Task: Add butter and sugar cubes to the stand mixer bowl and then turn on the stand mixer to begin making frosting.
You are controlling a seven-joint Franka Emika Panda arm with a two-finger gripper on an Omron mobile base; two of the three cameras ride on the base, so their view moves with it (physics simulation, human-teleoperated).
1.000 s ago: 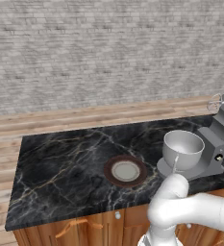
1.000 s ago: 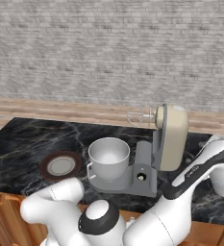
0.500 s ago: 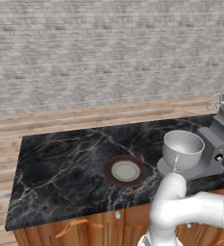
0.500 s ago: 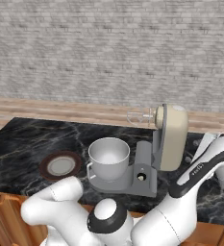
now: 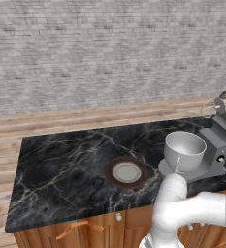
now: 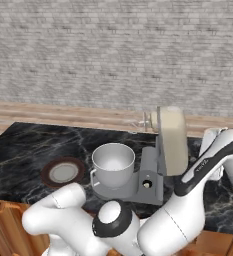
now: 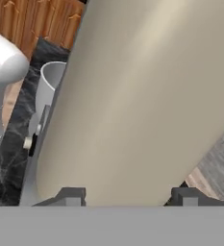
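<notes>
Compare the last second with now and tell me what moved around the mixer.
The arm's forearm beside the stand mixer has edged slightly toward the mixer's cream head. In the hand view the hand straddles that head, its fingers on either side; contact is not clear. The stand mixer bowl, the plate and the mixer's base stayed put, but the mixer's head has tilted slightly.

On the counter (image 5: 61, 164), the plate (image 5: 126, 172) lies left of the stand mixer bowl (image 5: 184, 150), which sits on the stand mixer (image 6: 165, 150).

Brown-rimmed plate (image 5: 126, 172) on marble counter (image 5: 61, 164)
</notes>
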